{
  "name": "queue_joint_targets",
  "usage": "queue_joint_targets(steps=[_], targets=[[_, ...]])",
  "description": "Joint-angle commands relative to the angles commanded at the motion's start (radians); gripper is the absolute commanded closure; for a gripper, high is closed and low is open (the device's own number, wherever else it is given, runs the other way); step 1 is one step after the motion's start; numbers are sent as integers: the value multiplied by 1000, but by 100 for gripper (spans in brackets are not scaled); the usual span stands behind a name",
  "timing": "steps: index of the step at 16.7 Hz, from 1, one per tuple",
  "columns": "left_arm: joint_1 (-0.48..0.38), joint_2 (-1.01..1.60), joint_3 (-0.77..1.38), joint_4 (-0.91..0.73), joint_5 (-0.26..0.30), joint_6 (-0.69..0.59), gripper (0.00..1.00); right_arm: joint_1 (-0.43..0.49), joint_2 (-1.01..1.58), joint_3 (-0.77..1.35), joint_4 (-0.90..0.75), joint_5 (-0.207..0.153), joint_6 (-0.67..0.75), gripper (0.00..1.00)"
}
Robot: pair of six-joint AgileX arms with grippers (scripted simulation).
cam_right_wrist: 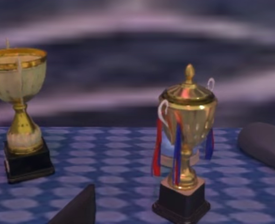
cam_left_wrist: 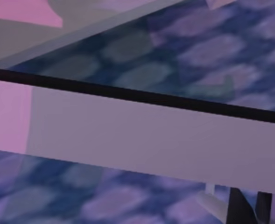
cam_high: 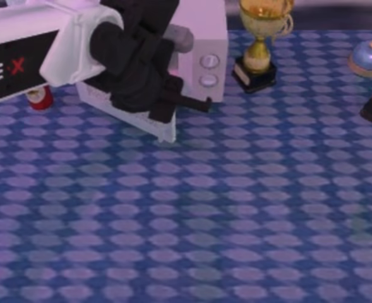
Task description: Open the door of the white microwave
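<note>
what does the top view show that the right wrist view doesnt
Only the top view shows the white microwave with its door swung partly open, the left arm over it with its end effector by the door's free edge, a red can and a blue domed object. Only the right wrist view shows the whole lidded trophy with red and blue ribbons and a dark rounded object. Both show the open-cup gold trophy and the blue patterned table.

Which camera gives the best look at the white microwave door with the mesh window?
The top view: the white microwave door shows swung partly out from the white boxy microwave, under the left gripper. The left wrist view shows only a close white band. The right wrist view shows none.
</note>
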Motion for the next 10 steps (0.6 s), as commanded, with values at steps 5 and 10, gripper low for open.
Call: queue_joint_targets(steps=[5,10], targets=[[0,0,0,0,0,0,100,0,0,0,0,0,0,0],[-5,4,-3,0,6,-4,100,0,0,0,0,0,0,0]])
